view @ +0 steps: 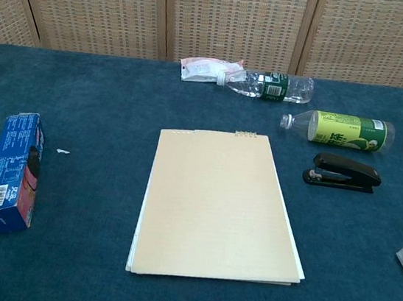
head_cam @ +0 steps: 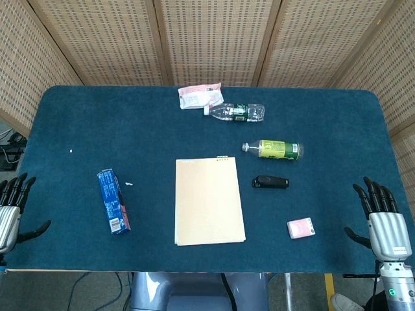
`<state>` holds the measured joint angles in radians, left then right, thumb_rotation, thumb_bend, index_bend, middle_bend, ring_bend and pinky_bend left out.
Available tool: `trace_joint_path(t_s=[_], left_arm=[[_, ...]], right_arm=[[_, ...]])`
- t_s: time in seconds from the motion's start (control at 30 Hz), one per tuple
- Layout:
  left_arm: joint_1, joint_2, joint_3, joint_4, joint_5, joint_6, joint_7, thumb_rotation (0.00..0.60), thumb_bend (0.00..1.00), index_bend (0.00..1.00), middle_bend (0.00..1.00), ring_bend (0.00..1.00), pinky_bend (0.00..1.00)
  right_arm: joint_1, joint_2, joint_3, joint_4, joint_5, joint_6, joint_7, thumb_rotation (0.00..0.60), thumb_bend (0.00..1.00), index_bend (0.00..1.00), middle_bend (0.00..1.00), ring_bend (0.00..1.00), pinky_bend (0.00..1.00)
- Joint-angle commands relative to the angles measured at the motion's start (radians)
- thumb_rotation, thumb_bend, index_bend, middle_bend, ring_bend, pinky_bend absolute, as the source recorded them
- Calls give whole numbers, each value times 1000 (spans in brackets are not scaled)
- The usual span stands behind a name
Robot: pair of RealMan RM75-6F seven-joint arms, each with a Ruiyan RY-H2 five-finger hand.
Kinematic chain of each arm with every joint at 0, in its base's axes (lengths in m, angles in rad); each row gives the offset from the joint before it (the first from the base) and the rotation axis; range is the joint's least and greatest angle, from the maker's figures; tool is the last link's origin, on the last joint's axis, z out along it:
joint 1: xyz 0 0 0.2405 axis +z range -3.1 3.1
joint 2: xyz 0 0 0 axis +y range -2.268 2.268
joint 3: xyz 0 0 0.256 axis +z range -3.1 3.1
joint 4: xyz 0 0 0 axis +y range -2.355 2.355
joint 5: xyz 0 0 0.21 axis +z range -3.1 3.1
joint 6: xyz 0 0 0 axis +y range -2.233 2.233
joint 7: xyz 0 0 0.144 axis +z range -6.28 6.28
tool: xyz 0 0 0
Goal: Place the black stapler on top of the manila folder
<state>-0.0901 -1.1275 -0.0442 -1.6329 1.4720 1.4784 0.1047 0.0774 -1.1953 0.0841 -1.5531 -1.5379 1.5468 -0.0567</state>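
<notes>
Holding up both my robot hands, left (head_cam: 11, 210) and right (head_cam: 384, 223), fingers apart | black stapler (view: 343, 173) beside manila folder (view: 216, 204) | risk: low stapler slipping my pinch

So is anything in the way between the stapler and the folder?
Nothing visible is. The stapler lies just beside the folder, with only bare table between them. The green bottle lies behind the stapler, not between. The right hand also has open table ahead; a small pink packet lies near its path.
</notes>
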Motion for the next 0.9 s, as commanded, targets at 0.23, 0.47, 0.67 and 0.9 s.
trace_joint_path(t_s=[0.23,0.47,0.67,0.9], left_arm=[[-7,-4,-10,6,-20,-13,-6,600,217,0,0,0,0],[-11,-5,-5,2,0,-9,5,600,217,0,0,0,0],[-12,1,-3,-1,-1,-14,-1,600,205,0,0,0,0],[-6,8,0,-8,-2,-8,6,600,0,0,0,0,0]], right_arm=[[6,-11,-7,11,2,-17,-7,600,216,136,0,0,124],[-2,-5,-12,6,-7,-5,4,600,216,136,0,0,124],[-4,-2,-15,3,-10,-4,10,600,216,136,0,0,124],[-3,-4,-17,4,-22,0,12,600,216,135,0,0,124]])
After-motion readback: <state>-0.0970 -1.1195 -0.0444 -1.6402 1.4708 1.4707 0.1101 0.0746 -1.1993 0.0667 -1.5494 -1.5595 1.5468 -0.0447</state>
